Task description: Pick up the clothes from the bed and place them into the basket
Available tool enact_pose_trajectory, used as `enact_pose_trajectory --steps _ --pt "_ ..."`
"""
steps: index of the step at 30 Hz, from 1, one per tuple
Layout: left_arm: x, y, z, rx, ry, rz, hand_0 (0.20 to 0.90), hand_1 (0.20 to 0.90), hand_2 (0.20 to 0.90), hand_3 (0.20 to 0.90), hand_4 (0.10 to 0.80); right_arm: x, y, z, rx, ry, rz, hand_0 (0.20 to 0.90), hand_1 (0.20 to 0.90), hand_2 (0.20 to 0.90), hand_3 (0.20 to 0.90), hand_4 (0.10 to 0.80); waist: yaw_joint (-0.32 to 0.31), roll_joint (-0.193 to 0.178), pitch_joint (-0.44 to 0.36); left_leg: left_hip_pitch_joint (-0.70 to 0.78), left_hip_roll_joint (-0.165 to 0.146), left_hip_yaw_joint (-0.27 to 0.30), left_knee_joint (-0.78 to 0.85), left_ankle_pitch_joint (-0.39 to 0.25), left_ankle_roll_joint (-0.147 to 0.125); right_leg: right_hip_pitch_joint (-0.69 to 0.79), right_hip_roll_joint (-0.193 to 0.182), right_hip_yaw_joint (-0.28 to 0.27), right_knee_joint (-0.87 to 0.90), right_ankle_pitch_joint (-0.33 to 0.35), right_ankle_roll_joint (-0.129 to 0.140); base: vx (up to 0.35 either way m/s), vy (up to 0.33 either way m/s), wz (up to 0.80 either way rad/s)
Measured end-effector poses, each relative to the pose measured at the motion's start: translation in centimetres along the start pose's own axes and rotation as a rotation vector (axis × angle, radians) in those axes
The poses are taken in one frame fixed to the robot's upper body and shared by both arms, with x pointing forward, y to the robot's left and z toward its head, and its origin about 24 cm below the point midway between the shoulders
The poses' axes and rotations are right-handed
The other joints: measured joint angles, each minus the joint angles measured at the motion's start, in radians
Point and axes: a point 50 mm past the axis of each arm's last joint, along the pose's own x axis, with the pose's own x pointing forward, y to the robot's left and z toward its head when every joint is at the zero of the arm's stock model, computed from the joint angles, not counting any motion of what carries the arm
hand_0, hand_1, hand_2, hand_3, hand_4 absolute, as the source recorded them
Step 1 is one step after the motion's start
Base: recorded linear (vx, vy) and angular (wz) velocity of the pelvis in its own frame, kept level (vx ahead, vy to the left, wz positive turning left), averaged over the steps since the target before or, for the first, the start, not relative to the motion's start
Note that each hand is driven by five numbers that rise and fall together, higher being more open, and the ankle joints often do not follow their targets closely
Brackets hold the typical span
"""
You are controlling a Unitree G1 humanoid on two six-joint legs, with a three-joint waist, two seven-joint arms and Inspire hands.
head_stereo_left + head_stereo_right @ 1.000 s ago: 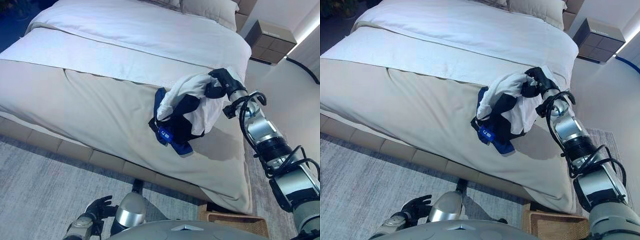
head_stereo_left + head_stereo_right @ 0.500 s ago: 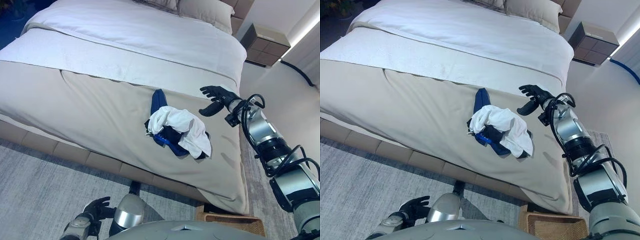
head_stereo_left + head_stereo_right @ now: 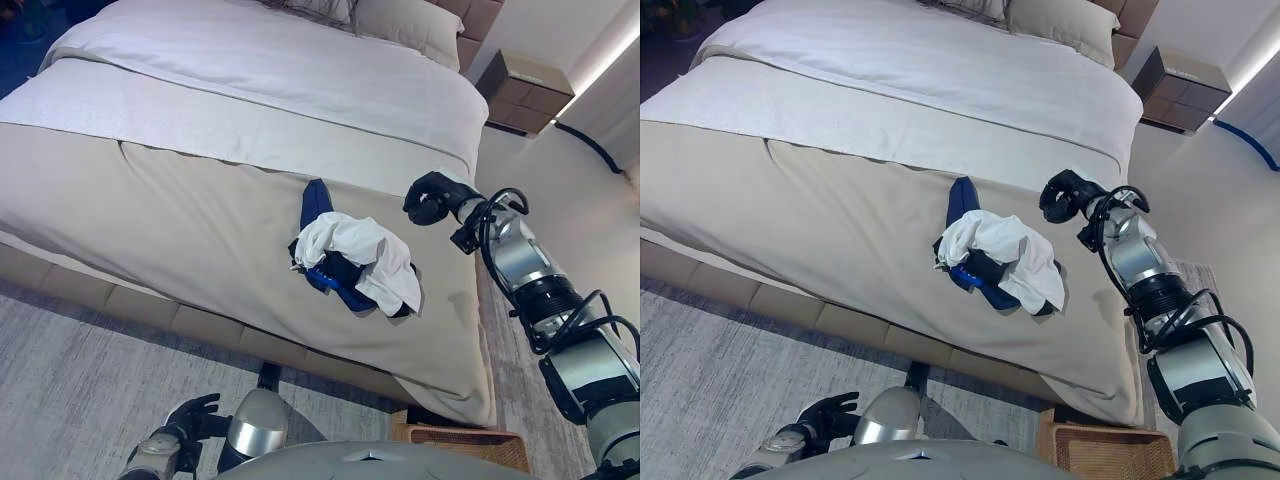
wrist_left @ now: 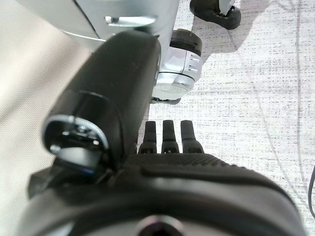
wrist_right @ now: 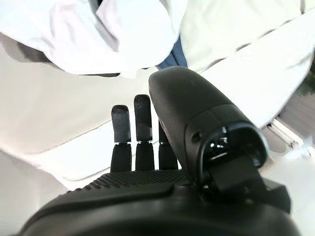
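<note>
Left eye view shows me the bed [image 3: 200, 210] filling most of the scene, its beige cover running down to the near edge and white bedding and pillows [image 3: 400, 20] at the far end. A nightstand [image 3: 525, 90] stands at the far right beside it. On the floor at the near right, just past the bed's corner, I can see part of the wicker basket [image 3: 465, 445].

My target, the clothes [image 3: 352, 260], is a bundle of white, blue and dark fabric lying on the beige cover toward the bed's right side, near the edge. Nothing is holding it.

My right hand [image 3: 432, 197] hovers over the bed just right of and a little beyond the bundle, fingers curled in on nothing. My left hand [image 3: 190, 420] hangs low by the floor, fingers relaxed and empty.

I judge the pickup step is the one in hand, with the clothes not yet secured. Next I need to spread the right hand's fingers, bring it left over the bundle, close on a thick fold, then carry it to the basket.
</note>
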Motion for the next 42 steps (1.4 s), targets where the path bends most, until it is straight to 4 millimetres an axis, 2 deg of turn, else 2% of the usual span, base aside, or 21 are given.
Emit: enact_pose_trajectory --steps 5,10,11,14,17,21,22,25,34,36,39,42 --pt "0.2 0.3 1.4 0.040 -0.033 -0.002 0.900 0.900 0.900 0.900 0.800 1.1 2.1 -0.8 -0.136 0.089 0.045 0.900 0.900 0.900 0.900 0.800 0.027 -0.005 -0.002 -0.052 0.010 -0.022 0.000 0.012 -0.015 -0.040 0.015 -0.018 0.000 0.000 0.001 -0.122 -0.068 0.09" --pt "0.5 0.3 3.6 0.079 -0.084 -0.009 0.900 0.900 0.900 0.900 0.800 2.3 3.5 -1.1 -0.162 0.190 0.060 0.900 0.900 0.900 0.900 0.800 0.072 -0.005 0.010 -0.108 0.017 -0.059 0.000 0.029 -0.020 -0.082 0.032 -0.045 -0.003 -0.005 0.006 -0.052 -0.048 0.20" --pt "0.6 0.2 4.1 0.075 -0.098 -0.014 0.900 0.900 0.900 0.900 0.800 2.5 3.5 -1.1 -0.169 0.210 0.057 0.900 0.900 0.900 0.900 0.800 0.090 -0.001 0.021 -0.118 0.017 -0.067 0.002 0.031 -0.021 -0.088 0.034 -0.050 -0.003 -0.005 0.006 -0.114 0.010 0.17" --pt "0.7 0.0 6.4 0.074 -0.163 -0.023 0.900 0.900 0.900 0.900 0.800 3.1 1.7 -1.1 -0.196 0.293 0.012 0.900 0.900 0.900 0.900 0.800 0.121 0.017 0.079 -0.167 0.016 -0.086 0.015 0.030 -0.022 -0.122 0.040 -0.062 0.002 -0.008 0.004 -0.087 0.027 0.15" --pt "0.7 -0.1 7.9 0.069 -0.213 -0.027 0.900 0.900 0.900 0.900 0.800 3.0 0.4 -1.9 -0.204 0.382 -0.035 0.900 0.900 0.900 0.900 0.800 0.139 0.034 0.126 -0.199 0.005 -0.108 0.017 0.038 -0.029 -0.140 0.035 -0.086 0.009 -0.008 0.004 -0.018 0.027 0.23" --pt "0.6 0.2 8.5 0.071 -0.228 -0.011 0.900 0.900 0.900 0.900 0.800 2.8 -0.2 -2.9 -0.209 0.450 -0.076 0.900 0.900 0.900 0.900 0.800 0.153 0.041 0.162 -0.212 -0.020 -0.128 0.015 0.039 -0.029 -0.140 0.016 -0.113 0.007 -0.009 0.007 0.012 0.026 0.20" --pt "0.6 0.3 8.6 0.073 -0.233 -0.009 0.900 0.900 0.900 0.900 0.800 2.8 -0.4 -2.8 -0.219 0.457 -0.085 0.853 0.853 0.853 0.845 0.745 0.155 0.042 0.167 -0.213 -0.023 -0.128 0.014 0.039 -0.028 -0.140 0.013 -0.114 0.006 -0.007 0.009 0.011 0.035 0.15" --pt "0.5 0.7 9.2 0.079 -0.250 -0.002 0.900 0.900 0.900 0.900 0.800 2.7 -1.0 -2.8 -0.229 0.475 -0.104 0.300 0.300 0.300 0.200 0.100 0.153 0.042 0.168 -0.220 -0.036 -0.140 0.012 0.040 -0.027 -0.139 0.008 -0.129 0.005 -0.007 0.010 0.020 0.042 0.15" --pt "0.4 0.4 10.4 0.086 -0.291 -0.028 0.900 0.900 0.900 0.900 0.800 2.7 -2.5 -1.9 -0.180 0.405 -0.219 0.300 0.300 0.300 0.200 0.100 0.131 0.039 0.170 -0.223 -0.032 -0.136 0.009 0.039 -0.028 -0.144 0.013 -0.126 0.001 -0.008 0.011 0.006 0.002 0.00" --pt "0.4 0.4 10.4 0.086 -0.292 -0.026 0.900 0.900 0.900 0.900 0.800 2.7 -3.2 -0.8 -0.156 0.346 -0.247 0.300 0.300 0.300 0.200 0.100 0.118 0.034 0.173 -0.221 -0.027 -0.122 0.009 0.038 -0.026 -0.149 0.012 -0.110 0.001 -0.007 0.010 0.047 -0.022 -0.21" --pt "0.3 0.9 10.5 0.083 -0.295 -0.012 0.900 0.900 0.900 0.900 0.800 2.4 -4.7 2.5 -0.101 0.171 -0.300 0.300 0.300 0.300 0.200 0.100 0.088 0.017 0.183 -0.203 -0.016 -0.090 0.009 0.041 -0.014 -0.151 0.011 -0.079 0.006 -0.002 0.005 0.043 -0.002 -0.30" --pt "0.2 1.5 10.4 0.061 -0.299 0.005 0.900 0.900 0.900 0.900 0.800 1.2 -5.6 4.7 0.004 0.000 -0.338 0.300 0.300 0.300 0.200 0.100 0.060 -0.001 0.192 -0.153 -0.013 -0.074 0.007 0.033 -0.012 -0.111 0.009 -0.065 0.007 -0.001 0.003 0.030 0.012 -0.17"
